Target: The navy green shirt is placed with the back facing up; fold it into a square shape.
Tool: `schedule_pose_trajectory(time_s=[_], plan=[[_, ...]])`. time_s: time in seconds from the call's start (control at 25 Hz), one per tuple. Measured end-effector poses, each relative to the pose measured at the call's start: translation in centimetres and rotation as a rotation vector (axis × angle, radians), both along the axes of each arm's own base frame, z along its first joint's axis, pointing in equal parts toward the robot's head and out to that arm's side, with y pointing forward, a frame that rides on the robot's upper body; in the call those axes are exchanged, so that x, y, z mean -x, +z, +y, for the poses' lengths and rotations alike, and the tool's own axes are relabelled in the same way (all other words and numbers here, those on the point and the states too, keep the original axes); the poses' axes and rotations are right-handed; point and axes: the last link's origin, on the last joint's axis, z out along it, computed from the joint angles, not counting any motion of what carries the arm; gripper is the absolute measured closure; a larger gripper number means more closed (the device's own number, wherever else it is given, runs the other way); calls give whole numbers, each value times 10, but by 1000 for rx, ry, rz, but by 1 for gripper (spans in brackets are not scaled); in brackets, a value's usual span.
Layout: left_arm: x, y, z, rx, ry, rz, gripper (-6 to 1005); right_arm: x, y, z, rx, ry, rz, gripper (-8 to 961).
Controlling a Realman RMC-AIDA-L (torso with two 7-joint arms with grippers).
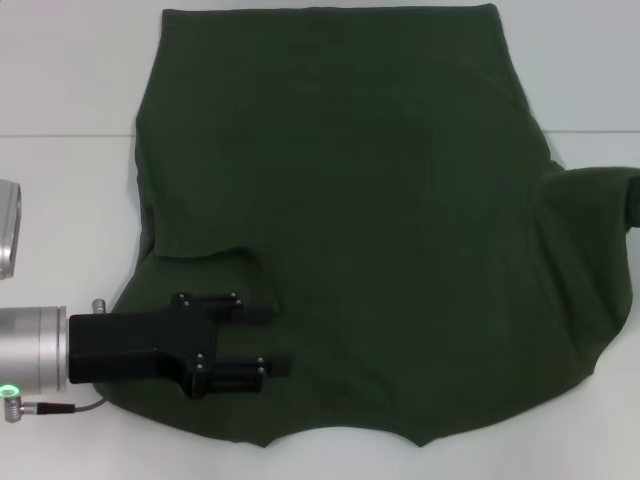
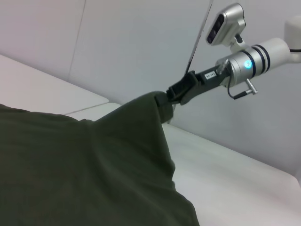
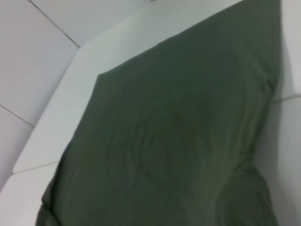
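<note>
shirt: the navy green shirt (image 1: 370,220) lies spread on the white tabletop (image 1: 60,80), filling most of the head view from top centre to the bottom edge; plain dark olive, no print.
shirt right side: one sleeve reaches the right edge of the head view at mid height, bunched there.
left gripper: the left gripper (image 1: 265,342) sits lower left of the head view, over the shirt's lower-left part, pointing toward frame centre.
left fingers: apart, with dark cloth showing between them; cannot tell if they touch the cloth.
right gripper: the right gripper (image 2: 162,98) shows upper centre of the left wrist view, fingers clamped on a raised corner of the shirt.
cloth there: pulled up into a peak above the tabletop.
</note>
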Motion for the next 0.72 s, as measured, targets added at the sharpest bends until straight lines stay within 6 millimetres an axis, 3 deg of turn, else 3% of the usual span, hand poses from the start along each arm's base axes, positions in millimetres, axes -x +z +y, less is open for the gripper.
schedule_pose_trajectory(time_s=[0.36,0.72], plan=[[-1,0,0,0,-2,-1,249,-19,-12,-6,9,-66,-78,923],[-2,0,1,0,-5,-1,249,-4,-18,6,4,-50,-58,922]])
